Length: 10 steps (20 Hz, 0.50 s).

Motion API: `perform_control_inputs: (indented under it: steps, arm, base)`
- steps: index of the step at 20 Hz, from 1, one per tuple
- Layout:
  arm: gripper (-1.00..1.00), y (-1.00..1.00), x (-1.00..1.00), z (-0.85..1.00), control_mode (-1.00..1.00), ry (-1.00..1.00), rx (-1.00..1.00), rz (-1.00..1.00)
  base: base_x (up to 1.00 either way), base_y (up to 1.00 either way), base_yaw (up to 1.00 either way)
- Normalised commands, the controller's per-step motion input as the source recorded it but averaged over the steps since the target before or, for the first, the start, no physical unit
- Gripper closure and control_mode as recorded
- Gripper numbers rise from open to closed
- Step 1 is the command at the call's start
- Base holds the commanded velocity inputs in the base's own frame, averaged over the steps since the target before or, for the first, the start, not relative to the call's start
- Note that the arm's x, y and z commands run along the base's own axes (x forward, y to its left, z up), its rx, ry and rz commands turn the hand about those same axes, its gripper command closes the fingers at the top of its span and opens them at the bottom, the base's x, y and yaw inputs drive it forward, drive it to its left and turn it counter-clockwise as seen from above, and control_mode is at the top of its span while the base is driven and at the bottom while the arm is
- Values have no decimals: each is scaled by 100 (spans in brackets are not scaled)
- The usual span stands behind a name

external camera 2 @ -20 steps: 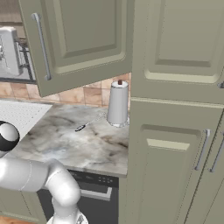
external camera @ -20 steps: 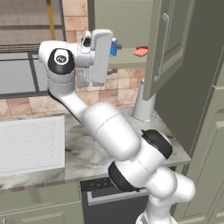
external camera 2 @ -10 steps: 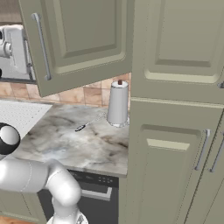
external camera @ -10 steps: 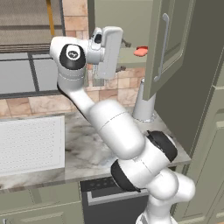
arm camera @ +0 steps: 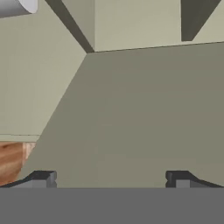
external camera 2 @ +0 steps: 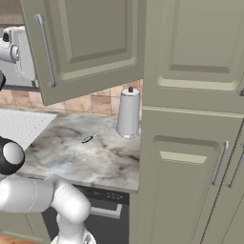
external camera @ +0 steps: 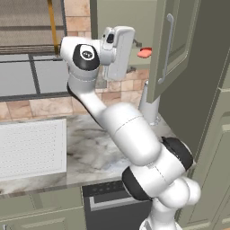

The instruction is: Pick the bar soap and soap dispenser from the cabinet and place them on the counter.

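so the arm has swung up toward the open cabinet (external camera: 173,49), gripper (arm camera: 109,177) spread wide and empty, and the bar soap (external camera: 144,52) sits untouched at the shelf's front edge, grab's next probably

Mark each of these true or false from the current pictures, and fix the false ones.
1. The cabinet door stands open. True.
2. The gripper is clamped on the bar soap. False: the jaws stand wide apart with nothing between them, and the soap lies on the cabinet shelf.
3. A paper-towel roll stands upright on the counter. True.
4. The bar soap already lies on the counter. False: it is up in the cabinet, above the counter.
5. The paper-towel roll lies tipped over on the white perforated panel. False: it stands on the stone worktop, apart from the panel.
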Motion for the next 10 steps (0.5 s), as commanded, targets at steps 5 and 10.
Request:
perform_control_inputs:
  steps: [5, 10]
  arm:
    - [-100, -27, -3, 0, -100, 0, 0, 6]
    - [-100, -26, -12, 0, -100, 0, -1, 2]
  base:
    - [0, 0, 0]
    - [0, 0, 0]
